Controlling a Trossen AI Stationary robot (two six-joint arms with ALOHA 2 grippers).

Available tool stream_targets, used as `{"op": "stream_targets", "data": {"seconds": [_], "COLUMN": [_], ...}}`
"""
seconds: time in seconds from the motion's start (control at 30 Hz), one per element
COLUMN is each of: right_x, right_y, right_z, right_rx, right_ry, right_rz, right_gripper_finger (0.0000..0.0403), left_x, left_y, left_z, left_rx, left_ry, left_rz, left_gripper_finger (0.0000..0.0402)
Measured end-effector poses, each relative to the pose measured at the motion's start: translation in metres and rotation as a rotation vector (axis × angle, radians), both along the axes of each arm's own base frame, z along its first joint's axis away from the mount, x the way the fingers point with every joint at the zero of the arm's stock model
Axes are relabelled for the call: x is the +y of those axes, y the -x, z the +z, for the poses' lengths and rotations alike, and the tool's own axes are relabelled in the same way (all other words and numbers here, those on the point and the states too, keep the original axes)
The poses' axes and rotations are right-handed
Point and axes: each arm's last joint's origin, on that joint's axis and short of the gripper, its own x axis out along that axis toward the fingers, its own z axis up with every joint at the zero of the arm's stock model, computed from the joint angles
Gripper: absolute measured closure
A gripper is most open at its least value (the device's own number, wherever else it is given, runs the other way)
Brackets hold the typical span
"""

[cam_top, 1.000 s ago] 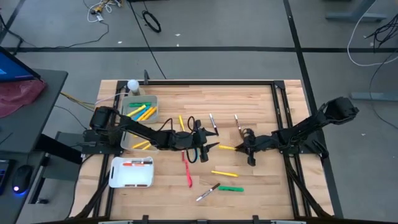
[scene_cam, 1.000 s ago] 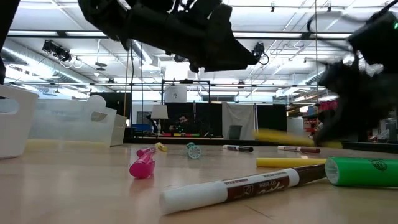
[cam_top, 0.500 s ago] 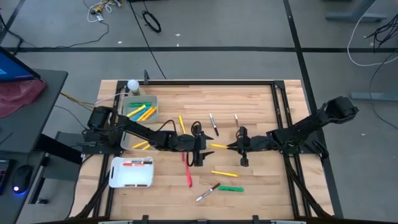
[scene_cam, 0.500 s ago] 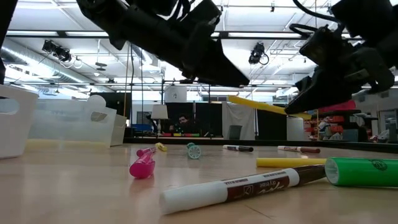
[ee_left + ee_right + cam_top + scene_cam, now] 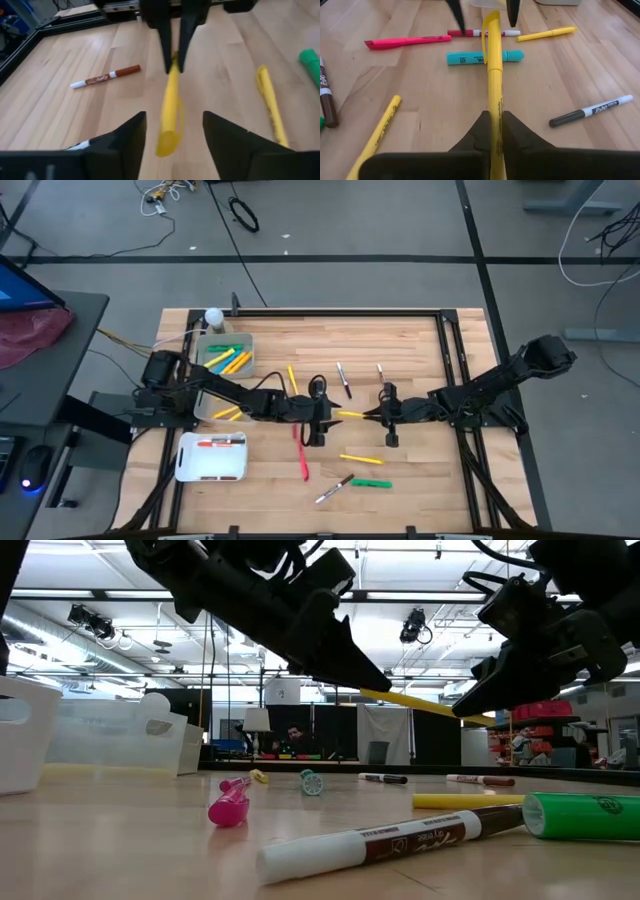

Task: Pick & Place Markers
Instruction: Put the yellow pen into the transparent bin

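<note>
Item: yellow marker (image 5: 493,75), held level in mid-air above the bench (image 5: 420,350) centre.

Right gripper (image 5: 492,131): clamped tight on one end.

Left gripper (image 5: 171,131): fingers apart around the free capped end, not touching it in the left wrist view.

Handling (judged): light, stiff, smooth plastic barrel; likely to swivel or slip if pinched at the tip. Best taken across the barrel, behind the cap.

Other markers lie scattered on the bench.
</note>
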Motion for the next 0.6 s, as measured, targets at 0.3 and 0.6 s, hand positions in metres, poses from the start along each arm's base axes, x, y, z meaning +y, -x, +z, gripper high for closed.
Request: {"op": "stream_targets", "data": {"seconds": [0.3, 0.6], "right_x": [-0.0001, -0.0001], "right_y": [-0.0001, -0.0001], "right_z": [0.0001, 0.0002], "right_rx": [-0.001, -0.002], "right_ry": [0.000, 0.000], "right_rz": [0.000, 0.000], "right_gripper_finger": [0.0390, 0.0390], "left_x": [0.0058, 0.0051], "left_y": [-0.0013, -0.0021], "left_z": [-0.0026, -0.0041], "left_rx": [0.008, 0.006], "left_ry": [0.016, 0.045], "left_rz": [0.000, -0.014], "left_gripper_finger": [0.0253, 0.0201]}}
